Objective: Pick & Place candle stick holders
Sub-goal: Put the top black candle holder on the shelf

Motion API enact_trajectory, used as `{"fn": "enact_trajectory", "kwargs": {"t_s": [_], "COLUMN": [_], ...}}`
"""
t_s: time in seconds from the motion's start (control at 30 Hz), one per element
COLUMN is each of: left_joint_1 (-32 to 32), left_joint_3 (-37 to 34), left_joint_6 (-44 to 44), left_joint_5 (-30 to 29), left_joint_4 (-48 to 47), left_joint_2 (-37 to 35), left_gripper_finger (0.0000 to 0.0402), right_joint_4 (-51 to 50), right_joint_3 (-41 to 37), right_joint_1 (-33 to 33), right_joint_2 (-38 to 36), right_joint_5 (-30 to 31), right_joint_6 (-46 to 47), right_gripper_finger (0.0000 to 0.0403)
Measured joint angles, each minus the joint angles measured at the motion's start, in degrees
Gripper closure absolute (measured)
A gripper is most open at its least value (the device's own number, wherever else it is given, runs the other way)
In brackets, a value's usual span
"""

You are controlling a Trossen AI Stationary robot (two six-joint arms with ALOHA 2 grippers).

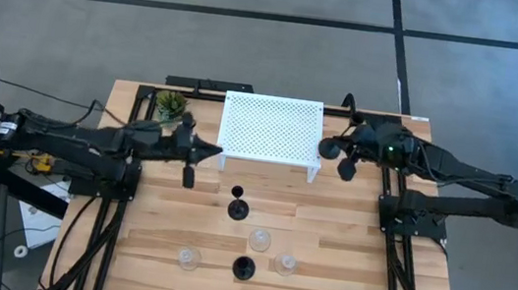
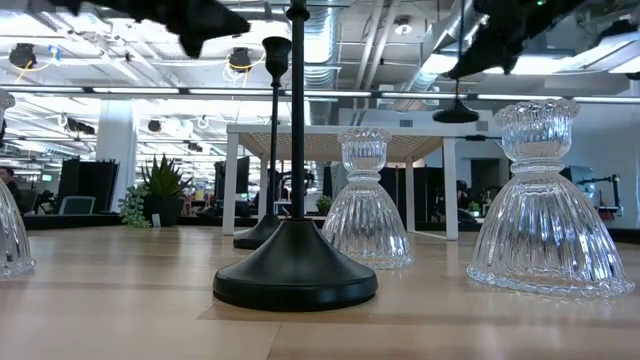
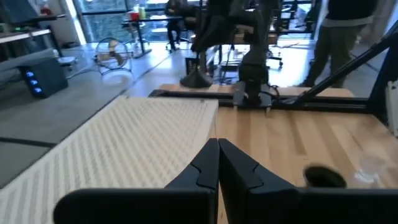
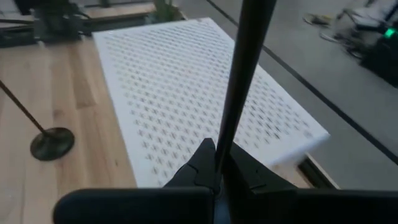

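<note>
My right gripper (image 1: 342,147) is shut on a black candle stick holder (image 2: 456,112) in the air beside the right edge of the white perforated rack (image 1: 271,129). My left gripper (image 1: 209,149) is shut and empty, above the table by the rack's left front corner. Two more black holders (image 1: 238,208) (image 1: 244,267) stand on their disc bases on the table. Three clear glass holders (image 1: 259,239) (image 1: 189,257) (image 1: 286,264) stand near them, toward the near edge. My right gripper pinches the black holder's thin stem (image 4: 229,134) between its two fingers. The fingers come from the table's right side, slanting down, and the stem runs on past the fingertips. The holder is lifted clear, its disc base (image 2: 456,115) lowest, about level with the rack's top.
A small green potted plant (image 1: 171,105) stands at the rack's far left corner. Dark arm frames (image 1: 408,218) run along both table sides. The bare wood between the rack and the standing holders (image 1: 329,223) is free. A person (image 3: 345,37) stands in the room beyond the table.
</note>
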Motion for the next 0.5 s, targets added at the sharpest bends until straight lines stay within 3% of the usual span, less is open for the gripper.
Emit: {"fn": "enact_trajectory", "kwargs": {"t_s": [0.23,0.5], "left_joint_1": [9.6,18.5], "left_joint_3": [10.0,20.5], "left_joint_6": [1.6,3.8], "left_joint_5": [15.4,27.1], "left_joint_4": [-2.5,-4.5], "left_joint_2": [9.6,16.8], "left_gripper_finger": [0.0398,0.0398], "right_joint_4": [5.2,4.4], "right_joint_3": [2.1,11.8], "right_joint_1": [-0.1,-0.1], "right_joint_2": [7.0,15.0], "right_joint_5": [-3.9,-9.4], "right_joint_6": [-3.2,-6.5], "right_gripper_finger": [0.0403,0.0403]}}
